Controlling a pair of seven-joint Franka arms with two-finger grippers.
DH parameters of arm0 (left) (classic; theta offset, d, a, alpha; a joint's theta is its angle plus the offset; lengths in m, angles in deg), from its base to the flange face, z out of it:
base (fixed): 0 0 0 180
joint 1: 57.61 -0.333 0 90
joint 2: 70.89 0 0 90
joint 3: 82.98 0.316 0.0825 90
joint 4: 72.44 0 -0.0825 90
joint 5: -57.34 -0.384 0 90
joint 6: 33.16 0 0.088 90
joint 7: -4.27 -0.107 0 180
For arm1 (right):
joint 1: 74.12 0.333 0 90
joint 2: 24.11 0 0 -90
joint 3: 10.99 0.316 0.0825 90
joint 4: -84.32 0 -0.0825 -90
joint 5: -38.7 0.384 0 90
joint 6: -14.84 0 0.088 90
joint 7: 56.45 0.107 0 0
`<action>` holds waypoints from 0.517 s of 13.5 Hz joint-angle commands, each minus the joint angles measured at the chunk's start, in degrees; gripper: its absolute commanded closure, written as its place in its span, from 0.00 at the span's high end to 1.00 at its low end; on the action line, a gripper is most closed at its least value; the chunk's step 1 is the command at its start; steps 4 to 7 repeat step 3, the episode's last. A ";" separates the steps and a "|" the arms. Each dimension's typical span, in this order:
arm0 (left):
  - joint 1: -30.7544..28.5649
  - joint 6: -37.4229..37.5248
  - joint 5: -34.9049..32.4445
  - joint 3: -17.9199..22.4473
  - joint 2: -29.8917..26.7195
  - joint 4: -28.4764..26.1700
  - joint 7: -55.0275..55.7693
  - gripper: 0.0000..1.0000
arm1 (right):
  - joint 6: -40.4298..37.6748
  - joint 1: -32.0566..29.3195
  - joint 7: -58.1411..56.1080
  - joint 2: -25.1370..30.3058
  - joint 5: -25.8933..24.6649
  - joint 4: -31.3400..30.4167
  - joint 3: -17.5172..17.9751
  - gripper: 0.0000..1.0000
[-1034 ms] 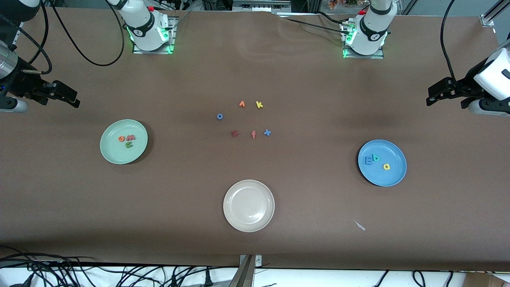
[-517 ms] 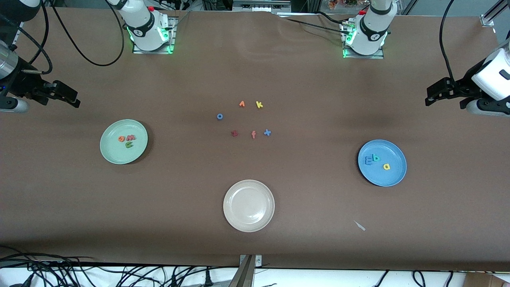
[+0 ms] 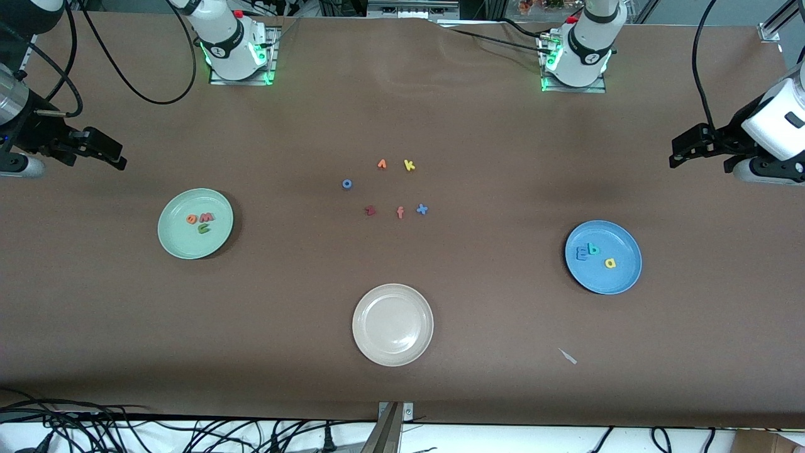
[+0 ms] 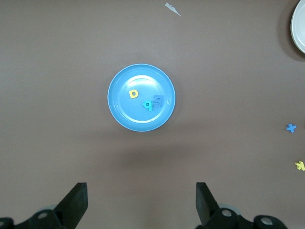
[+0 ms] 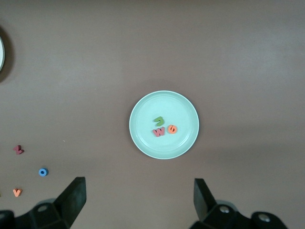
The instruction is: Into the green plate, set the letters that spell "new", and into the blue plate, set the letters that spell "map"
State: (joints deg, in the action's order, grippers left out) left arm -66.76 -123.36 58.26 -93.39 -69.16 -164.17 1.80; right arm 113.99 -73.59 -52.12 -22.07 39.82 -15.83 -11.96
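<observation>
The green plate (image 3: 182,242) holds the orange e (image 3: 192,219), red-pink w (image 3: 206,218) and green n (image 3: 203,229). The blue plate (image 3: 619,283) holds the blue m (image 3: 583,252), teal p (image 3: 594,250) and yellow a (image 3: 610,263). My right gripper (image 3: 119,157) hangs open and empty over bare table at the right arm's end. Its wrist view looks down on the green plate (image 5: 147,143). My left gripper (image 3: 676,154) hangs open and empty over bare table at the left arm's end. Its wrist view shows the blue plate (image 4: 124,109).
A cream-white plate (image 3: 392,324) lies empty near the front edge. Mid-table lie an orange v (image 3: 382,164), yellow k (image 3: 409,165), blue o (image 3: 346,184), dark red z (image 3: 370,211), orange-red f (image 3: 400,212) and blue x (image 3: 422,209). A small white scrap (image 3: 568,356) lies near the blue plate.
The left arm's hand has barely moved in the front view. The right arm, plates and letters have not moved.
</observation>
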 commanded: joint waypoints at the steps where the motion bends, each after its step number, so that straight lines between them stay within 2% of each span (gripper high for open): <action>1: 0.01 -0.15 -1.54 -0.48 0.11 0.24 0.09 1.00 | -0.97 -0.62 -0.47 0.50 -0.77 0.49 0.53 1.00; 7: 0.01 -0.15 -1.54 -0.57 0.11 0.24 0.09 1.00 | -0.97 -0.62 -0.55 0.50 -0.68 0.57 0.44 1.00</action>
